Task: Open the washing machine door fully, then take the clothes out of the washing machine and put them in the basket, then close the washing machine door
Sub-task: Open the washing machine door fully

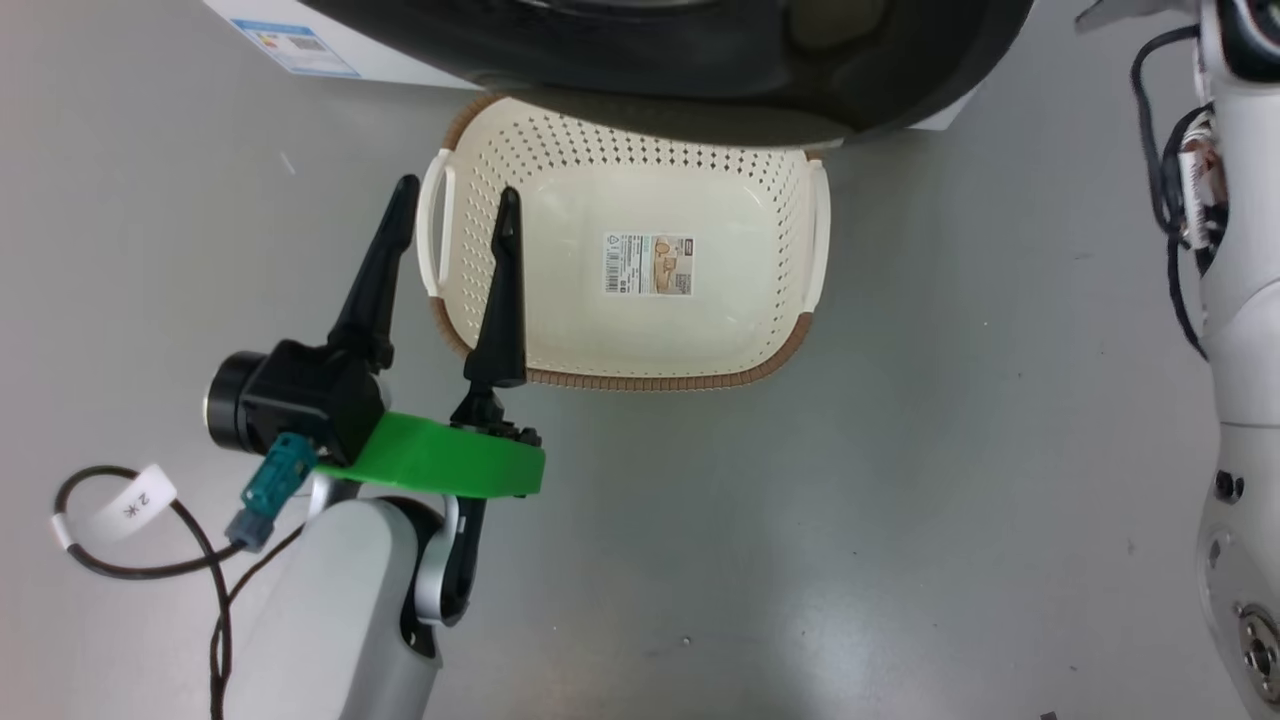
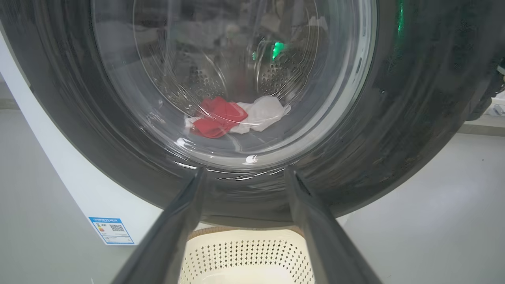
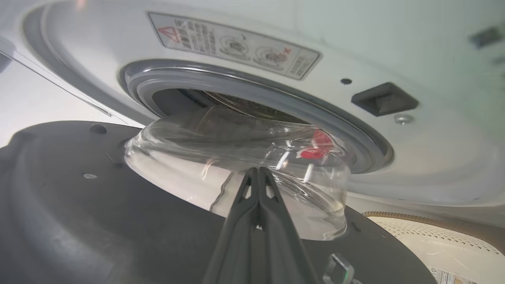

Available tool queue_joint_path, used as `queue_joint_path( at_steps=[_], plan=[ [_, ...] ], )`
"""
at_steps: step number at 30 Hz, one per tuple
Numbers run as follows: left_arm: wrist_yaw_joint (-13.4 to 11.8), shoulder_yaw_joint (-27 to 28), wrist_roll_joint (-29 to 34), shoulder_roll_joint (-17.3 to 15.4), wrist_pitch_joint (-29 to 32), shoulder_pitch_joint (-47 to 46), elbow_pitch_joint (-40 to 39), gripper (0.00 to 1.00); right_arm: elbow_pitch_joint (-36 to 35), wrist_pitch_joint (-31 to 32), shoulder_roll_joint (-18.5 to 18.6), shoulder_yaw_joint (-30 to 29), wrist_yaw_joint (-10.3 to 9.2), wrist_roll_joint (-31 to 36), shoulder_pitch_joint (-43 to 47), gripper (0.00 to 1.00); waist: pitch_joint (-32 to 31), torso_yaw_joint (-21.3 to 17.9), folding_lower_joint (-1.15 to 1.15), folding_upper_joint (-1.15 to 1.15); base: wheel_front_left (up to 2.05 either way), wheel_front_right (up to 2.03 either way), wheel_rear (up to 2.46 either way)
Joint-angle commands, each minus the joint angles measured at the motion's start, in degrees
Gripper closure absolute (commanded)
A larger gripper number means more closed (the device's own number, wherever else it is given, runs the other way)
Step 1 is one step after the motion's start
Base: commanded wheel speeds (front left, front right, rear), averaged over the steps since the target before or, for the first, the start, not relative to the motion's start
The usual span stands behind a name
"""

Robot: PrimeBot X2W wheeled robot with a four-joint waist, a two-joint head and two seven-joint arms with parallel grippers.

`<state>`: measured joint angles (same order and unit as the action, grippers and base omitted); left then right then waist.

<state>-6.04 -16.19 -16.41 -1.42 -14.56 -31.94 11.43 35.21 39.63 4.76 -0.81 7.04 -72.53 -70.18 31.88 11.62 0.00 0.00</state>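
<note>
Black-rimmed glass door (image 3: 79, 205) barely ajar ahead of closed, empty right gripper (image 3: 258, 170); left gripper (image 1: 458, 190) spread, empty; red-white clothes (image 2: 221, 118) unremoved; cream basket (image 1: 650, 381) empty.

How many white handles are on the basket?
2: the left handle and the right handle on the basket ends. The washing machine door covers its far rim, so another could hide there.

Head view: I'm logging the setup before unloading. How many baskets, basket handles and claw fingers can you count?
Basket: 1
White handles: 2
Left claw fingers: 2
Total: 5
</note>
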Motion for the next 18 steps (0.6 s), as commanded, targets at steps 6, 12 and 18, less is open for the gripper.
queue_joint_path(
  at_steps=[6, 12, 18],
  plan=[
    [0.02, 2.49, 0.14, -1.45, -0.44, 0.34, -1.44, 0.00, -2.99, 0.30, -1.87, 2.19, 0.45, -2.23, 2.92, 1.00, -1.26, -0.42, 0.00, 0.00, 0.00, 0.00, 0.00],
    [0.07, 3.06, 0.47, -1.45, -0.44, 0.79, -1.33, 0.00, -3.97, 0.56, -1.88, 2.81, 0.45, -3.30, 5.09, 1.00, -2.71, -1.04, 0.00, 0.00, 0.00, 0.00, 0.00],
    [0.18, 3.62, 0.88, -1.45, -0.44, 1.31, -1.18, 0.00, -5.32, 1.04, -1.88, 3.29, 0.45, -4.10, 7.20, 1.00, -4.19, -1.68, 0.00, 0.00, 0.00, 0.00, 0.00]
  ],
)
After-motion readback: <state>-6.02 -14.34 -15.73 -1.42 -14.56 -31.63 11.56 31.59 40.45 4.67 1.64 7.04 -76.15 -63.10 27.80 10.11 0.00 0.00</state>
